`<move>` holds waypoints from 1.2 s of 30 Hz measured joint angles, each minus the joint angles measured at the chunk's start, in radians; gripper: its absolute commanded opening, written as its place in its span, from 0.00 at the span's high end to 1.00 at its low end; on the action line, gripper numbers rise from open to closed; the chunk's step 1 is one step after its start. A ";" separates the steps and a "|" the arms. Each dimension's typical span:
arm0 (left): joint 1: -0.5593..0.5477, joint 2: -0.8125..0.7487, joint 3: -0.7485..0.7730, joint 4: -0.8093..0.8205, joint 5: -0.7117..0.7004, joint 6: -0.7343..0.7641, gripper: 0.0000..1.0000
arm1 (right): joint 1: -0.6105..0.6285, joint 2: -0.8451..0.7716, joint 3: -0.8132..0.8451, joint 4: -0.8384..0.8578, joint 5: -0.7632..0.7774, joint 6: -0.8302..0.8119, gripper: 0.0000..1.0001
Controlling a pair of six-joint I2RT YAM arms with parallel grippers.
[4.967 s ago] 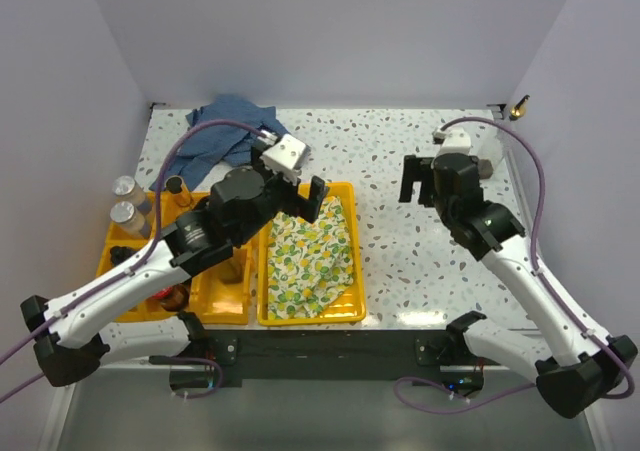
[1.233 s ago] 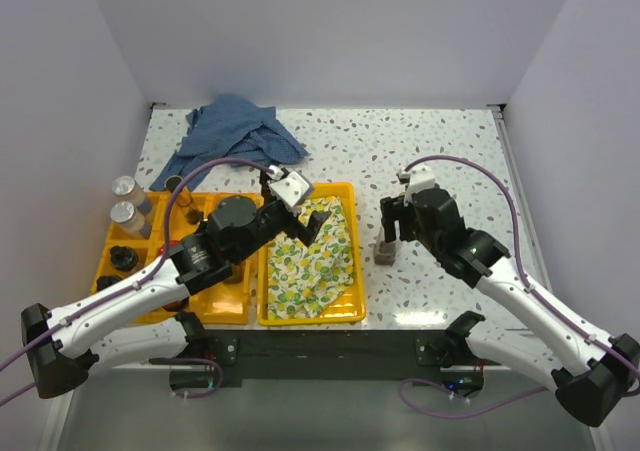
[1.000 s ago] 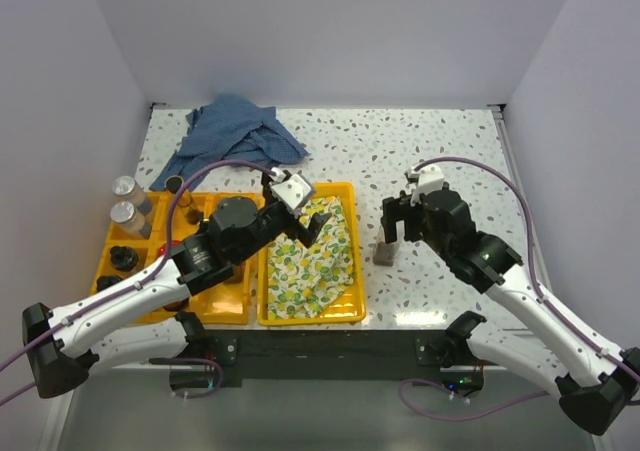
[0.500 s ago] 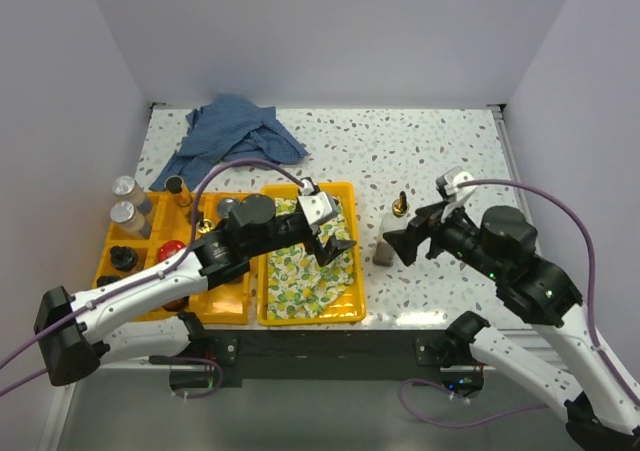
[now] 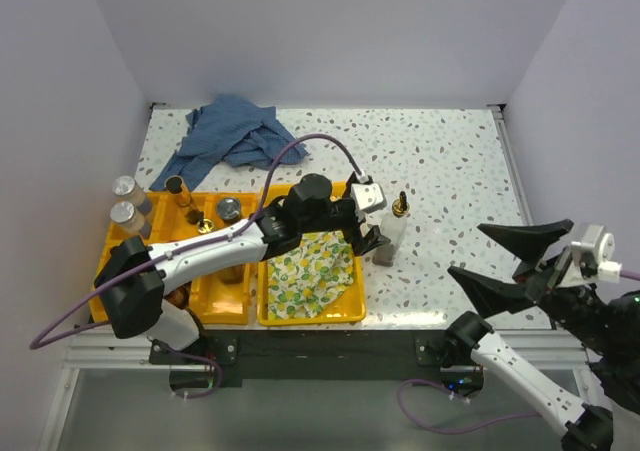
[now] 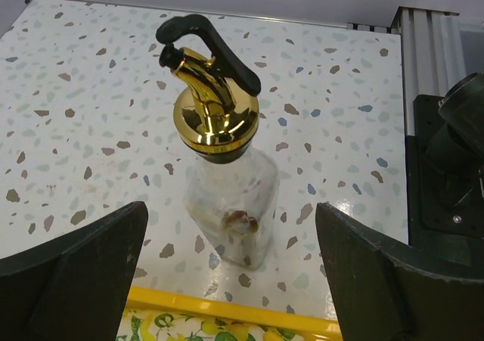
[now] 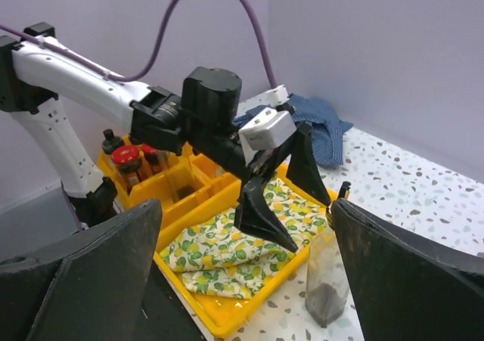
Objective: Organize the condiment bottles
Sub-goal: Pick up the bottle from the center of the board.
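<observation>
Two claws of mine, left claw [image 5: 372, 236] and right claw [image 5: 466, 249], one clear gold-pourer bottle [image 5: 392, 233] on the tabletop [image 5: 450, 161], at least two grey-capped shakers [image 5: 124, 186], one red-lidded jar [image 7: 125, 156] in sight, at least two yellow trays [image 5: 300, 318], one lemon-print cloth [image 5: 305, 271], one blue cloth [image 5: 235, 131].

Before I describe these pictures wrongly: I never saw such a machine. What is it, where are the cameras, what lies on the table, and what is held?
These are two robot arms fixed at the table's near edge, each ending in a two-finger pincer. One picture looks down from above; the other two come from a camera on each wrist. On the table lie a blue cloth, a yellow tray holding a lemon-print cloth, and a divided tray of jars. A glass bottle with a gold pourer stands beside the trays. The left pincer is open around it, not closed on it. The right pincer is open and empty. Nothing is held.
</observation>
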 measured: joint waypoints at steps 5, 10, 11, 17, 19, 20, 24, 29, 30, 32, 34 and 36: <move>0.036 0.100 0.086 0.010 0.057 0.004 0.05 | 0.000 -0.043 0.036 -0.042 0.012 -0.026 0.01; 0.066 0.171 0.156 0.009 0.124 0.024 0.07 | 0.000 -0.051 0.035 -0.085 0.031 -0.042 0.01; 0.066 0.180 0.165 0.007 0.134 0.027 0.08 | 0.000 -0.051 0.034 -0.090 0.035 -0.046 0.01; 0.061 0.247 0.234 -0.034 0.201 0.060 0.11 | 0.000 -0.069 0.026 -0.106 0.064 -0.067 0.01; 0.061 0.257 0.235 -0.044 0.214 0.065 0.13 | 0.000 -0.069 0.026 -0.108 0.076 -0.073 0.01; 0.060 0.261 0.235 -0.047 0.219 0.066 0.14 | 0.000 -0.069 0.025 -0.110 0.080 -0.075 0.01; 0.060 0.271 0.235 -0.048 0.222 0.065 0.20 | 0.000 -0.069 0.017 -0.110 0.089 -0.077 0.01; 0.048 0.269 0.211 -0.011 0.173 0.055 0.19 | 0.000 -0.069 -0.003 -0.111 0.115 -0.077 0.01; 0.042 0.267 0.189 0.001 0.143 0.053 0.19 | 0.000 -0.069 -0.005 -0.111 0.121 -0.077 0.01; 0.033 0.263 0.172 0.011 0.122 0.047 0.19 | 0.000 -0.069 -0.008 -0.111 0.135 -0.077 0.01; 0.022 0.259 0.148 0.019 0.092 0.043 0.21 | 0.000 -0.069 -0.009 -0.111 0.141 -0.077 0.01; 0.015 0.257 0.133 0.024 0.072 0.031 0.22 | 0.000 -0.070 -0.009 -0.111 0.153 -0.077 0.01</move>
